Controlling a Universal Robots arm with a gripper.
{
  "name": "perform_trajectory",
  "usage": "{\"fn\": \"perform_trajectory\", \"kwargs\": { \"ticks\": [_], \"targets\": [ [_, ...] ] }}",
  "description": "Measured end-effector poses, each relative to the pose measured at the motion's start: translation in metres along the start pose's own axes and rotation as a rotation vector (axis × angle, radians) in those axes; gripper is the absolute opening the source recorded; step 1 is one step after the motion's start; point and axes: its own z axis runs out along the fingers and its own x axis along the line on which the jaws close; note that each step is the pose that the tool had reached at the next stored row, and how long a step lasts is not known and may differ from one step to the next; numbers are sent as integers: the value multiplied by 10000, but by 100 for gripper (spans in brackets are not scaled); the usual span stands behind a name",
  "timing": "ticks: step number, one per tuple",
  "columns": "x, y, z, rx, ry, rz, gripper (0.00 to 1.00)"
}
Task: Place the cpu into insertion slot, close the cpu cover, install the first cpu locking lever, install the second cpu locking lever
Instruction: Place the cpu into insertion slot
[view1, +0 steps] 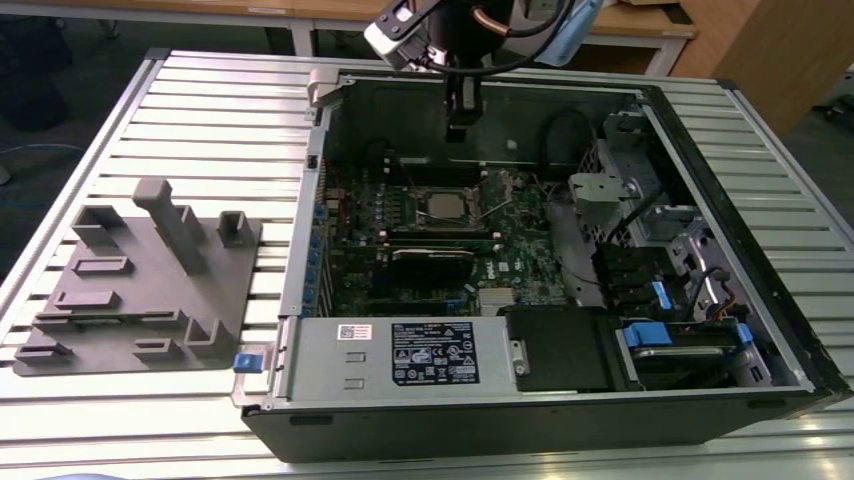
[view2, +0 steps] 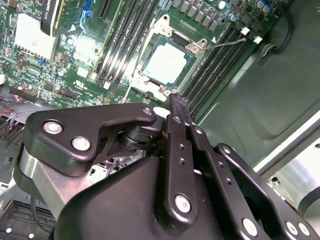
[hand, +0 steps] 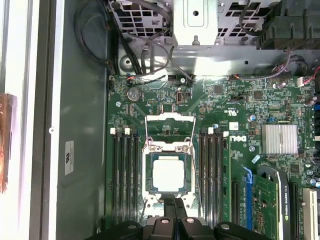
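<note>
The cpu (hand: 169, 175) lies flat in the insertion slot (hand: 146, 165), its silver top ringed by a dark border; it also shows in the second wrist view (view2: 167, 64) and in the exterior view (view1: 445, 205). The cpu cover (hand: 169, 118) looks tilted up off the slot at the side away from my fingers, with green board showing through its window. A thin wire lever (view2: 225, 45) sticks out from a slot corner. My gripper (hand: 170, 202) (view2: 176, 102) hangs well above the slot, shut with nothing between its fingers. In the exterior view it (view1: 461, 118) hovers over the case's back part.
Black memory slots (hand: 125, 175) flank the socket on both sides. A finned heatsink (hand: 281, 139) and a graphics card (hand: 275, 200) sit nearby. The labelled power supply (view1: 427, 350) fills the case front, with drive cages (view1: 641, 200) beside it. A grey fixture (view1: 134, 290) lies on the table.
</note>
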Motion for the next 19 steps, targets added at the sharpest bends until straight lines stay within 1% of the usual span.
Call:
{"fn": "perform_trajectory", "kwargs": {
  "ticks": [19],
  "targets": [
    [0, 2, -46, 0, 1, 0, 11]
  ]
}}
